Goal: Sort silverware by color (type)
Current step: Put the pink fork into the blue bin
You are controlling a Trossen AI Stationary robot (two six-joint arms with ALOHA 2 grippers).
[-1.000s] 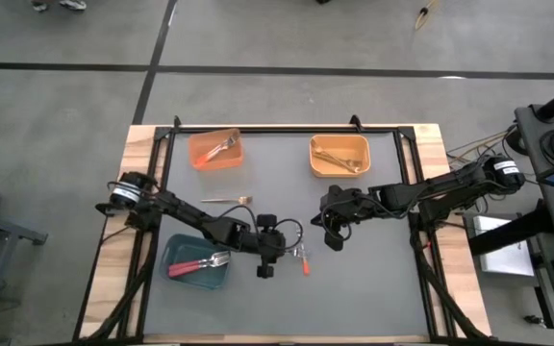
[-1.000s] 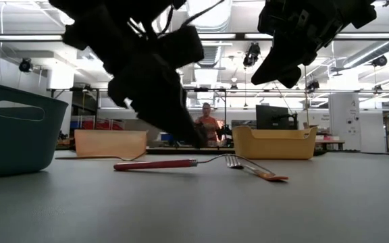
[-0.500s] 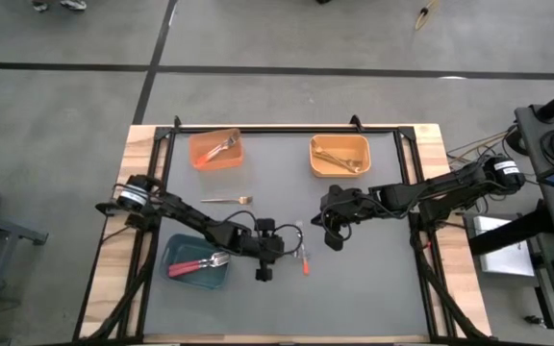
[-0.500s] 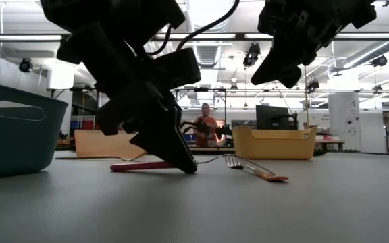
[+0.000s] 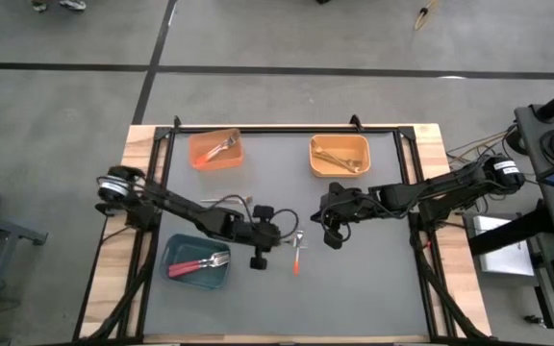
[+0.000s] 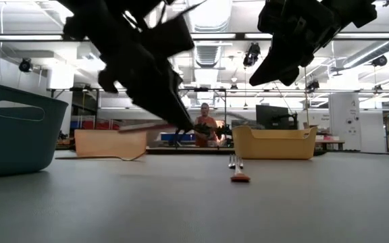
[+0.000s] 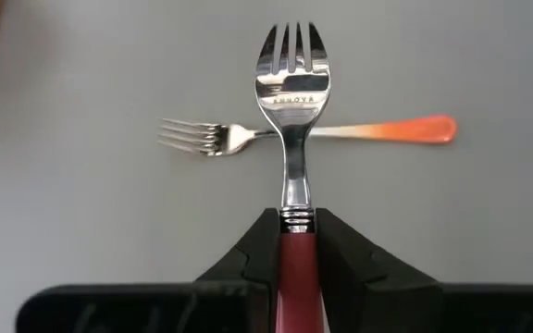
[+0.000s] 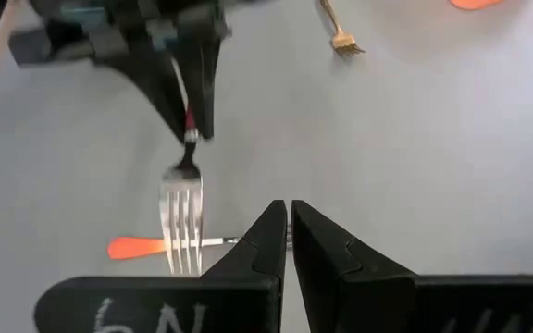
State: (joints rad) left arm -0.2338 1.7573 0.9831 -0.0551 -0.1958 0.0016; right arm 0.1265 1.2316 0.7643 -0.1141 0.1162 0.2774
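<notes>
One red fork gripped, lifted off mat

Left gripper (image 7: 296, 242) pinching red fork (image 7: 291, 111) by handle, holding it above orange fork (image 7: 378, 131) lying mid-table (image 5: 373, 288). Right gripper (image 8: 288, 231) hovering nearby, fingers closed, holding nothing. Gold fork (image 5: 226, 201) lying near orange bin (image 5: 215, 150).
</notes>
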